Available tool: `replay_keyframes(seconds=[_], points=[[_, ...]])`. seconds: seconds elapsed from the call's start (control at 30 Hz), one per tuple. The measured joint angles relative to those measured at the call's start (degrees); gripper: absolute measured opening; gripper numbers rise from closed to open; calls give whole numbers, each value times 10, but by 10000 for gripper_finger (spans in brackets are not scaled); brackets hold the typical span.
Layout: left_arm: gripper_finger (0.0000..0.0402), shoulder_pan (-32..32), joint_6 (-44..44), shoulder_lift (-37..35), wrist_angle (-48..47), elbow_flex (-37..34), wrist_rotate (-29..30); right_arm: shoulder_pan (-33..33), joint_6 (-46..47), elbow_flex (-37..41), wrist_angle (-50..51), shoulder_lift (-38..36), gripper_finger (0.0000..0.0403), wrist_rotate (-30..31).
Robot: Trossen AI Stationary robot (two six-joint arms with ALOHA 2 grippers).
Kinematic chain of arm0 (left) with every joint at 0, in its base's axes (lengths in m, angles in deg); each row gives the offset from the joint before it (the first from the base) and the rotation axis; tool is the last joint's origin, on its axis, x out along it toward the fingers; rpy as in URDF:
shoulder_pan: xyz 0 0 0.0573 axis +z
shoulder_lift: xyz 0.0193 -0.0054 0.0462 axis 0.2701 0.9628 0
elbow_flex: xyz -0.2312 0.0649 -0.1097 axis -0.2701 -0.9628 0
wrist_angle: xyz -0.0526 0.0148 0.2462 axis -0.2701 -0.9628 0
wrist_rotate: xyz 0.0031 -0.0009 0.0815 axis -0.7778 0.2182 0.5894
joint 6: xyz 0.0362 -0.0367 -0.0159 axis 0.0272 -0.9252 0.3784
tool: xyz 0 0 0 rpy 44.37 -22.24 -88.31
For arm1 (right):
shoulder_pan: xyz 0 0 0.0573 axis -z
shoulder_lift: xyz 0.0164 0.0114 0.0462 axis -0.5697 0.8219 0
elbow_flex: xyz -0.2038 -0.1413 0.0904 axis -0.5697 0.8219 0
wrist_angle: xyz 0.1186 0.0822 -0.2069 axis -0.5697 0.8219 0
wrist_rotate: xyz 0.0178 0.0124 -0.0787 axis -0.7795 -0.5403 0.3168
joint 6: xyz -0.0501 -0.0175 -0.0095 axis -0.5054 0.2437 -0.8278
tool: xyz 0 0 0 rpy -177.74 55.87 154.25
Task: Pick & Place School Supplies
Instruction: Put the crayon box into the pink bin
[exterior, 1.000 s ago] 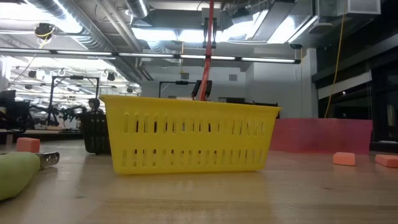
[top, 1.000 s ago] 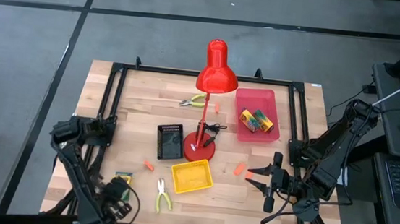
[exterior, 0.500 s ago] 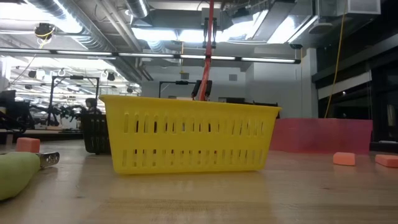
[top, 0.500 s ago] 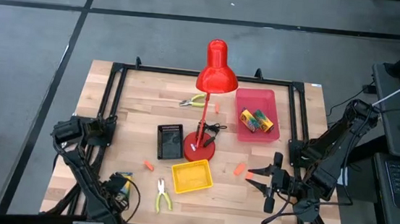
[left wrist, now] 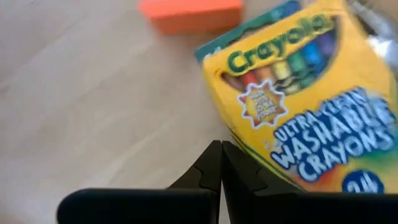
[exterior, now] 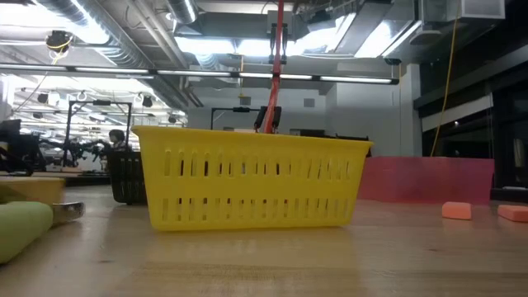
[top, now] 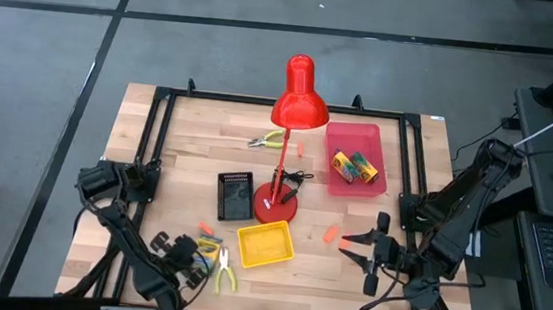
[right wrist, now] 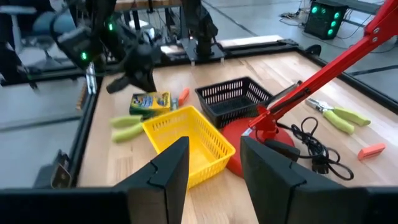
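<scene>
The left claw [left wrist: 219, 163], fingers pressed together, lowers 1 crayon box [left wrist: 298, 99] by its edge toward the tabletop [top: 196, 158] beside the yellow tray [top: 265, 244]. The right claw [right wrist: 211, 163] waits spread, holding nothing.

- The crayon box [left wrist: 298, 99] in the left wrist view bears the brand "Crayola" in green letters along its yellow front.
- Below that, in blue letters on the same box: "ULTRA-CLEAN WASHABLE CRAYONS"; the "CLEAN" part is blurred.
- A blue patch at the box's lower corner shows the number "24".
- A small starburst badge on the front carries print too small to read.
- No other readable text shows in the other views.
</scene>
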Motion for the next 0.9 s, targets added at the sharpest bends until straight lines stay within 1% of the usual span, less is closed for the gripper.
replay_keyframes(seconds=[0.13, 0.27, 0.33, 0.43, 0.57, 0.63, 0.73, 0.83, 0.9], points=[[2, -4, -16, 0, -3, 0, 26, 17, 10, 0, -1, 33, 146, -28], [2, -40, -65, 0, -3, 10, 100, 34, 35, 0, -2, 73, 146, -43], [2, -58, -85, -1, -1, 18, 124, 43, 43, 0, -8, 90, 146, -46], [2, -72, -88, -1, 29, 18, 141, 52, 45, 0, -21, 102, 146, -51], [2, -72, -83, -1, 41, 18, 179, 55, 17, 0, -56, 103, 146, -59], [2, -69, -82, -1, 35, 19, 174, 55, 1, 0, -75, 103, 146, -59], [2, -59, -85, 0, 11, 19, 141, 55, -12, 0, -83, 103, 146, -60], [2, -44, -71, 2, -4, 19, 157, 57, -17, 0, -83, 103, 146, -60], [2, -32, -59, 2, -14, 19, 151, 59, -17, 0, -83, 103, 146, -60]])
